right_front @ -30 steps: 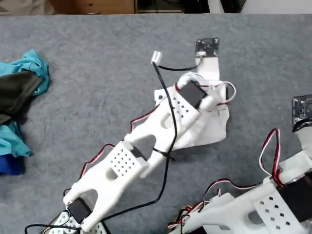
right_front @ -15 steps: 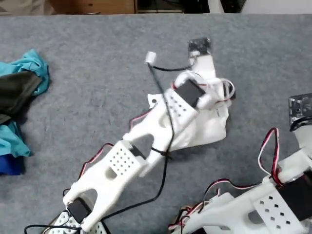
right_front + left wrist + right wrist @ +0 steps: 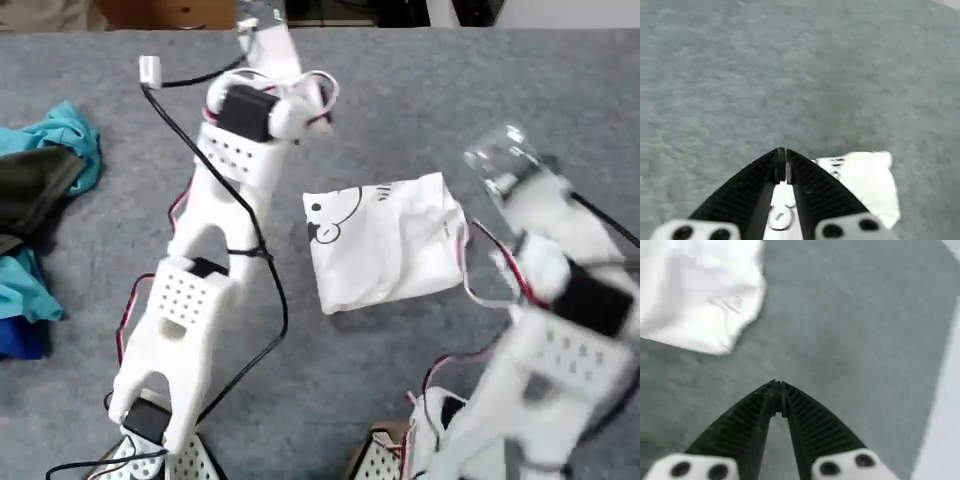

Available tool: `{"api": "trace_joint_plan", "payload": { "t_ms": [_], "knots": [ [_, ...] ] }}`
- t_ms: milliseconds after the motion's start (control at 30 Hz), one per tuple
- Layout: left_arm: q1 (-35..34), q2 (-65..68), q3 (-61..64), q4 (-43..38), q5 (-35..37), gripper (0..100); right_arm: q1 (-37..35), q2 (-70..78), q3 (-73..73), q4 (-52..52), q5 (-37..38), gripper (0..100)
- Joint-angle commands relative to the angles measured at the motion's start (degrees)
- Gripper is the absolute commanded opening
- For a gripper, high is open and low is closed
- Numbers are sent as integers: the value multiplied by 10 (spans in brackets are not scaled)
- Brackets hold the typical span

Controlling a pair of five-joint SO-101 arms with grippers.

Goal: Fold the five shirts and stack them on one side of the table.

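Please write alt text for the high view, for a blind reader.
A folded white shirt with a cartoon face lies on the grey table between the left arm, stretched toward the far edge, and the right arm beside it. Crumpled teal, dark and blue shirts lie at the picture's left edge.

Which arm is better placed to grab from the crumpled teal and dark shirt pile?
Likely left: left gripper is nearer the crumpled pile; the right gripper sits beyond the folded white shirt.
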Motion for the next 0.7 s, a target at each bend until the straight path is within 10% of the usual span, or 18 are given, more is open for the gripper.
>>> {"api": "trace_joint_plan", "payload": {
  "t_ms": [0, 300, 667],
  "knots": [
    [-9, -71, 80, 10, -30, 18, -107, 102, -87, 30, -51, 4],
    [-24, -350, 589, -24, -53, 19, -240, 318, -226, 69, -84, 4],
    [-176, -520, 1187, -415, -96, 19, -331, 554, -321, 36, -135, 3]
  ]
}}
